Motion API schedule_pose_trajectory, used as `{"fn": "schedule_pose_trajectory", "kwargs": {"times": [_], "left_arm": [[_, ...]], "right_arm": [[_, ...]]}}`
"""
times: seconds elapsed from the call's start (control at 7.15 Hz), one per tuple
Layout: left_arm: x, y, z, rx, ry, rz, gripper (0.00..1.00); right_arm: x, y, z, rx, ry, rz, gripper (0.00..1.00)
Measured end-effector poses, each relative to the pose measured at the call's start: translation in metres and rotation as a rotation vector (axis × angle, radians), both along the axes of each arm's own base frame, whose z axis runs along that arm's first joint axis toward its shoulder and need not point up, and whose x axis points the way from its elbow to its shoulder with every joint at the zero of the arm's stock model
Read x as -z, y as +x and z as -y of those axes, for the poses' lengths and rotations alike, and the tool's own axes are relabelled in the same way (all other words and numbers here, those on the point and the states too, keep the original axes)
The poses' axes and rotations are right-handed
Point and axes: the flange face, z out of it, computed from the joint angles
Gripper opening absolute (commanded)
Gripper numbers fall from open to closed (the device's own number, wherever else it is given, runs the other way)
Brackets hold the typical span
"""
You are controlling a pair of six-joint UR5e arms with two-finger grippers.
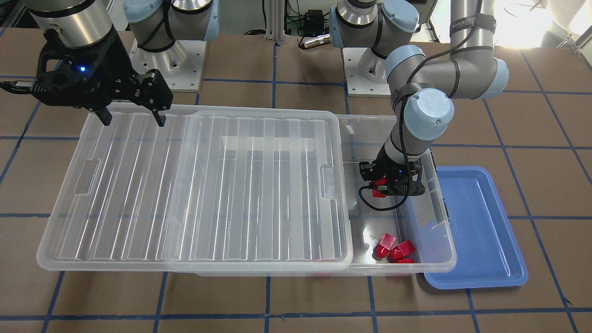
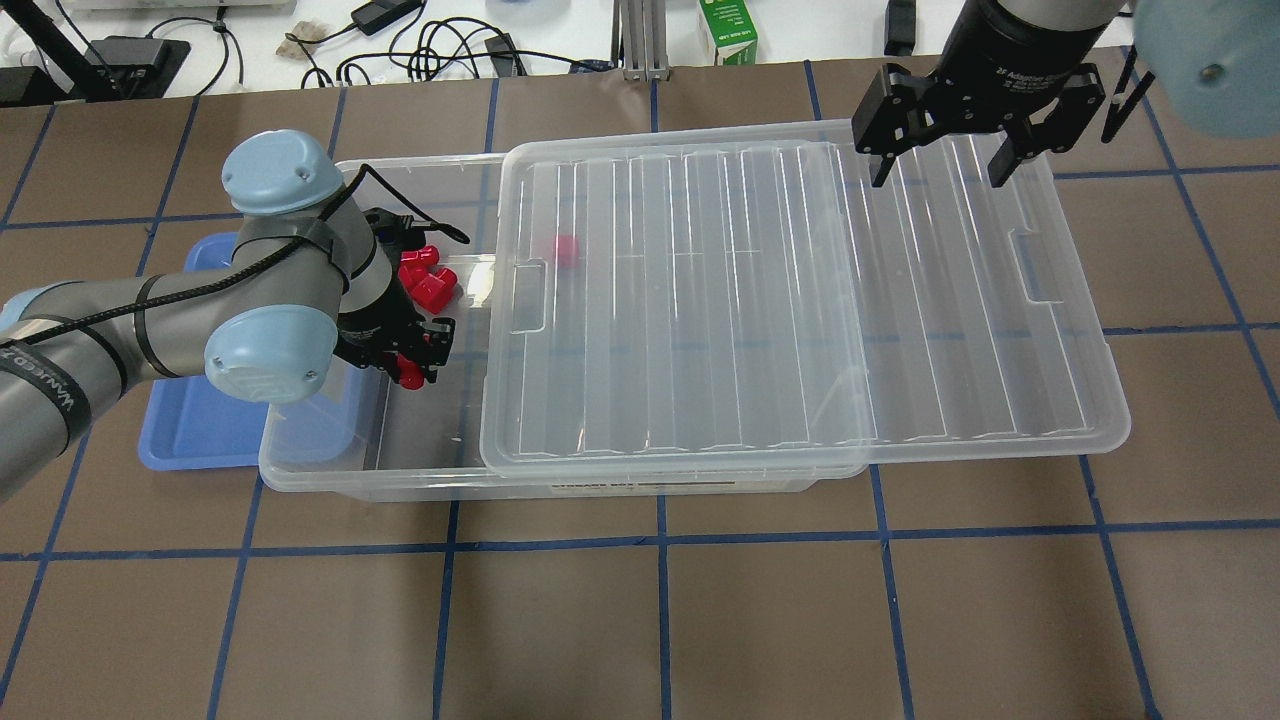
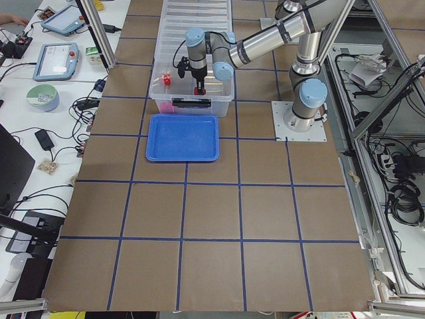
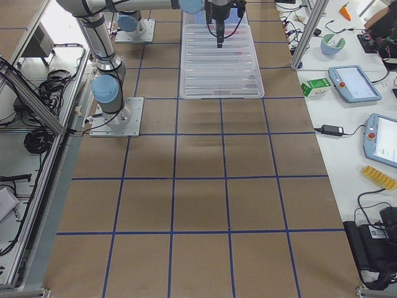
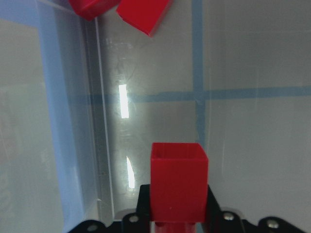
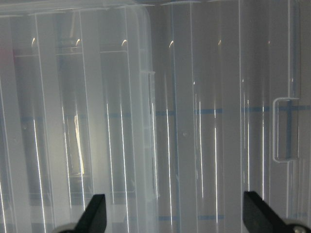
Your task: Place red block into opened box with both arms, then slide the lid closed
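The clear box lies with its ribbed lid slid toward my right, so the left end stands uncovered. Inside that uncovered end, above the floor, my left gripper is shut on a red block. Several more red blocks lie in the box's corner. One more red block shows through the lid. My right gripper is open and hovers over the lid's far edge, its fingertips spread wide with nothing between them.
A flat blue tray lies against the box's uncovered end, partly under my left arm. The lid overhangs the box's other end onto the brown table. Cables and a green carton sit beyond the table's far edge.
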Motion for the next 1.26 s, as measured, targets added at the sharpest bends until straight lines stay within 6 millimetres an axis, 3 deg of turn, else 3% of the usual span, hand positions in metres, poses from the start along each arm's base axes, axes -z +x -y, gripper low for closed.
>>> {"fn": "schedule_pose_trajectory", "kwargs": {"times": [0.28, 0.42, 0.56, 0.7, 0.98, 1.26], "left_arm": [[0.014, -0.001, -0.002, -0.012, 0.027, -0.001, 0.00], [0.019, -0.001, -0.002, -0.012, 0.037, -0.002, 0.06], [0.024, -0.002, -0.002, -0.012, 0.046, -0.002, 0.88], [0.027, -0.002, -0.001, -0.012, 0.053, -0.002, 1.00], [0.024, -0.001, 0.003, -0.013, 0.039, 0.002, 1.00], [0.003, 0.002, 0.008, -0.009, -0.003, 0.011, 1.00]], "right_arm": [[0.000, 0.000, 0.000, -0.001, 0.001, 0.000, 1.00], [0.000, 0.000, 0.000, -0.001, 0.000, 0.000, 1.00], [0.000, 0.000, 0.000, -0.001, 0.000, 0.000, 1.00], [0.000, 0.000, 0.000, -0.001, 0.001, 0.000, 1.00], [0.001, 0.000, 0.000, -0.002, 0.003, 0.000, 1.00], [0.003, 0.000, 0.002, -0.008, 0.005, -0.004, 1.00]]}}
